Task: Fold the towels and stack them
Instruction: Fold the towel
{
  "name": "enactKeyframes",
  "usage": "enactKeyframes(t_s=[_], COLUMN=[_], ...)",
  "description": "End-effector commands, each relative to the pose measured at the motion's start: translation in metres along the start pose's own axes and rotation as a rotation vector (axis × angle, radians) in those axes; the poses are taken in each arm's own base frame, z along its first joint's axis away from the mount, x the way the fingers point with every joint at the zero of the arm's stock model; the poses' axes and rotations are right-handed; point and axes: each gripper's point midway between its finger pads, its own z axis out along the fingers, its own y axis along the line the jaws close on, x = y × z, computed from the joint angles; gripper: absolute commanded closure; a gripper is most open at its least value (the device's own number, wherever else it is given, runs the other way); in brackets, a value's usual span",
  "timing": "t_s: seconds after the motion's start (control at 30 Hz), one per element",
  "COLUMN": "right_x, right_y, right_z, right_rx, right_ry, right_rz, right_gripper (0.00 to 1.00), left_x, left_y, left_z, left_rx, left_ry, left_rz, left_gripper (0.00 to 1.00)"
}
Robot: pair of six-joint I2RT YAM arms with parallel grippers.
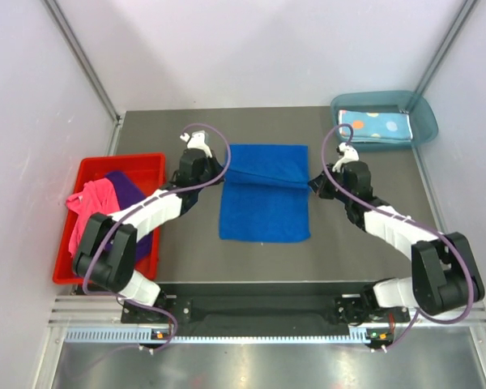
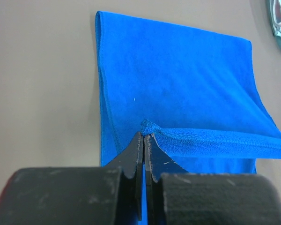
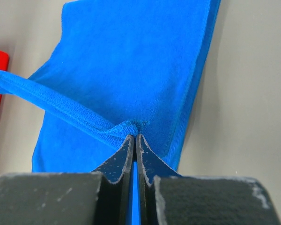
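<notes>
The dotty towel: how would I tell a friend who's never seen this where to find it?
Start at the grey table and look to its far right corner, where a teal tray sits. The dotty towel lies inside it. It is the only light blue one with coloured dots; the middle towel is plain royal blue.

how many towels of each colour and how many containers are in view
royal blue towel: 1
light blue dotted towel: 1
purple towel: 1
pink towel: 1
red bin: 1
teal tray: 1
total: 4 towels, 2 containers, 6 things
</notes>
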Motion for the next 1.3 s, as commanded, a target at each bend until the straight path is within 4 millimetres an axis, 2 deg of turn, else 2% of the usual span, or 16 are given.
enactKeyframes(t_s=[0.0,0.27,0.5,0.63,0.8,1.0,1.27], right_x=[-0.014,-0.002,0.006,0.010,0.012,0.014,0.028], right_y=[0.009,0.016,0.016,0.017,0.019,0.019,0.017], right_z=[-0.012,-0.026,-0.032,-0.034,-0.039,-0.044,-0.049], right_rx=[-0.010,-0.025,-0.017,-0.018,-0.017,-0.004,0.003], right_ry=[-0.061,-0.056,-0.041,-0.035,-0.031,-0.032,0.002], right_rz=[-0.043,-0.061,-0.055,-0.060,-0.057,-0.059,-0.056], right_gripper=[1.00,1.00,1.00,1.00,1.00,1.00,1.00], left_x=[-0.014,0.002,0.022,0.024,0.036,0.039,0.051], left_y=[-0.007,-0.010,-0.001,0.002,0.005,-0.002,0.003], left_z=[-0.014,-0.026,-0.035,-0.041,-0.045,-0.051,-0.058], left_rx=[0.004,-0.009,-0.034,-0.039,-0.041,-0.024,-0.036], left_ry=[-0.056,-0.041,0.004,0.001,0.031,0.036,0.052], left_rz=[0.011,0.028,0.035,0.031,0.036,0.045,0.047], left_gripper=[1.00,1.00,1.00,1.00,1.00,1.00,1.00])
